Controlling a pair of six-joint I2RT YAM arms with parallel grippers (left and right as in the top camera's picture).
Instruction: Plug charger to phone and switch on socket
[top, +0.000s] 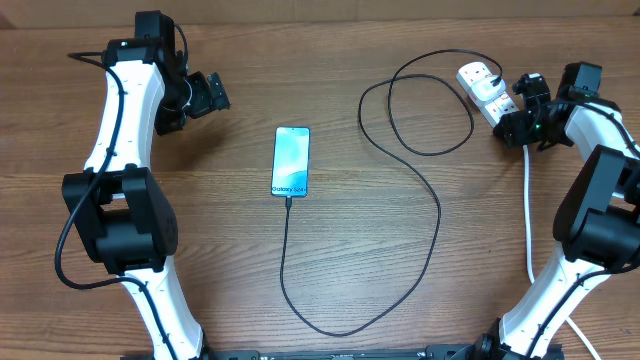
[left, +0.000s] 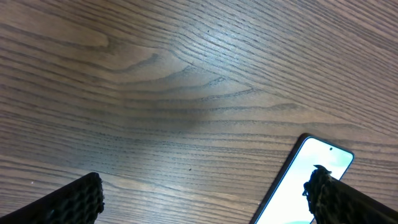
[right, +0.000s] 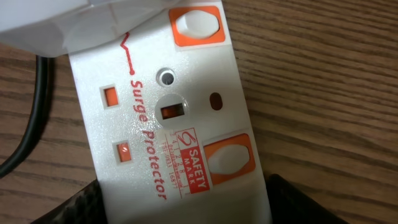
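the socket (right: 180, 124) lies face up, two white switches (right: 198, 25) down its right side, the black charger (right: 34, 106) cable at its left.

A brown wood-grain table (top: 230, 240) is seen across every view; fine dark streaks and a faint sheen are shown on its surface.

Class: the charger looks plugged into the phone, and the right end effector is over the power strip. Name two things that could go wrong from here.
1. The socket has two switches. The plug sits nearer the upper switch, so pressing the lower switch would probably power only the empty outlet.
2. The socket lies loose on the table. A push from the right end effector might slide it and tug the charger out of the phone.
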